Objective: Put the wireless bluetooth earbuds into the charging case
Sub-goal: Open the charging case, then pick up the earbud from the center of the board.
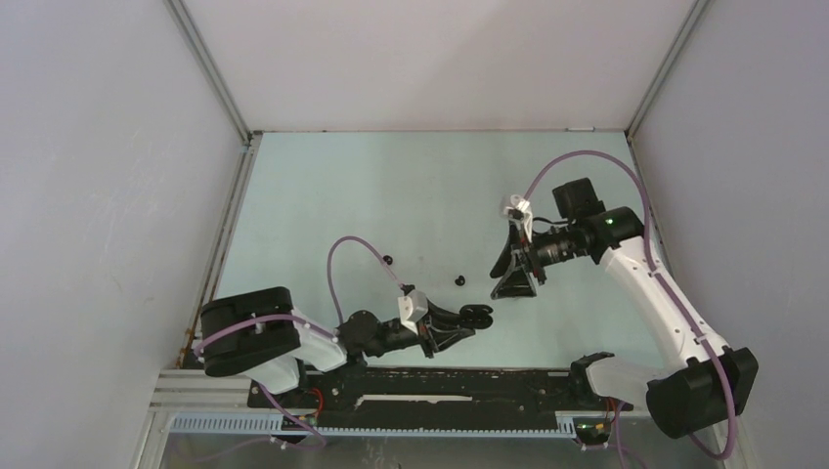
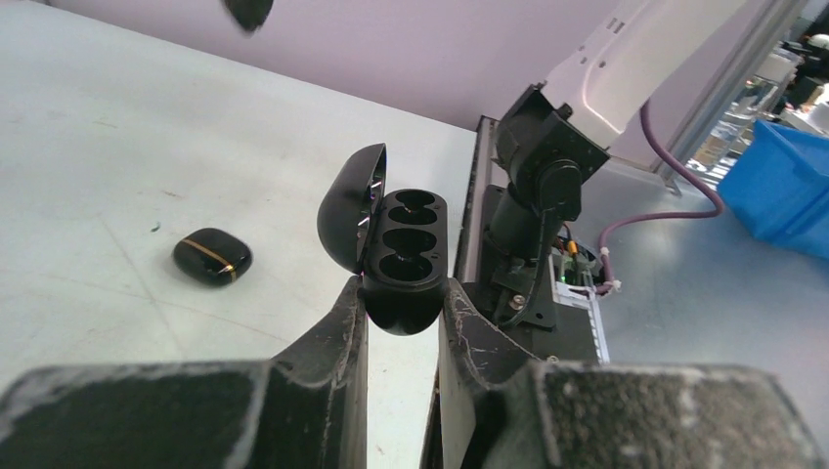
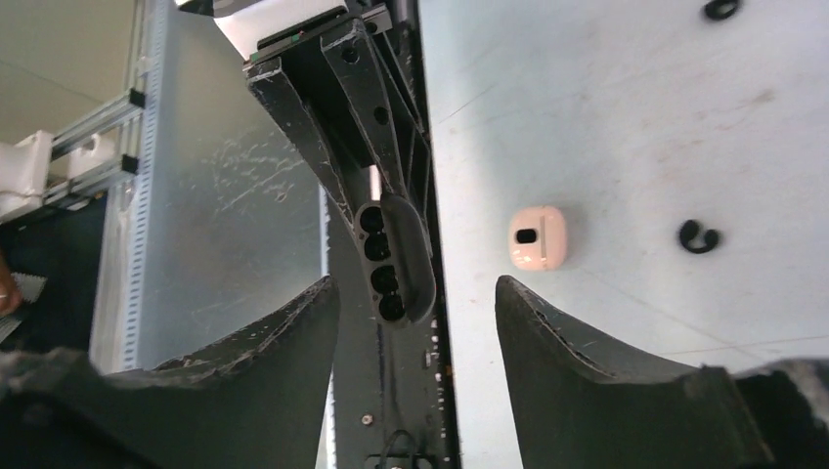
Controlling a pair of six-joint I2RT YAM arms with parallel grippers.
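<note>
Two black earbuds loose on counter (image 1: 391, 186), neither seated. Charging case (image 2: 406, 249) lid-open, sockets empty, pinched in left gripper (image 2: 403, 293) near counter's front edge. Right gripper (image 3: 415, 285) spread, empty, above. Judged step: fetching first bud. Next calls for lowering onto one and closing gently.

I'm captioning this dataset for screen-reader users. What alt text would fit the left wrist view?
The left gripper clamps an open black charging case between its fingers, with the lid swung open to the left and the sockets empty. A small black rounded item with a gold stripe lies on the pale table to the left.
</note>
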